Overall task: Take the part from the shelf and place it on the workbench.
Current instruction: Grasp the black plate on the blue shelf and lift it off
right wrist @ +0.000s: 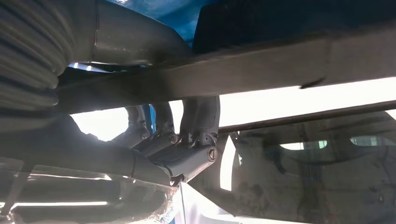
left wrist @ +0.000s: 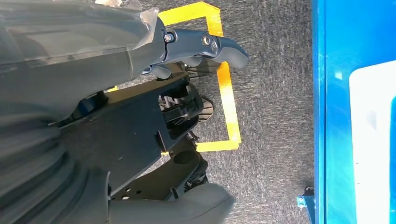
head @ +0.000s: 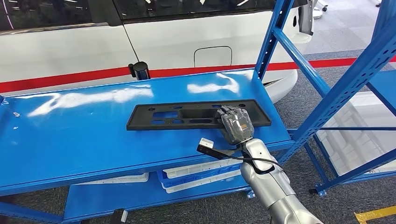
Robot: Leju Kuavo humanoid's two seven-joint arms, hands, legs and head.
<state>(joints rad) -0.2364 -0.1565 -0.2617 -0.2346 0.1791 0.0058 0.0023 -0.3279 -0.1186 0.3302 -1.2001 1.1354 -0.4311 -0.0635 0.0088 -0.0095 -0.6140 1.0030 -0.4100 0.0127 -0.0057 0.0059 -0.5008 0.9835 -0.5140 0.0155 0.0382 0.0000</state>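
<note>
My right hand (head: 236, 123) reaches over the near edge of the blue shelf (head: 84, 135) and sits on the right part of the black part (head: 196, 115), a long flat plate with cut-outs lying flat on the shelf. In the wrist view my fingers (right wrist: 201, 121) curl around the plate's edge with the thumb on the other side, so I judge the hand is clamped on it. To lift it well, I should keep the plate level and clear the shelf's upright post before turning away. My left hand (left wrist: 196, 46) hangs over grey carpet with yellow tape, fingers open and holding nothing. Beyond the shelf stands a white car (head: 140, 42). The head view shows the whole plate; the right wrist view shows the grip underneath.
</note>
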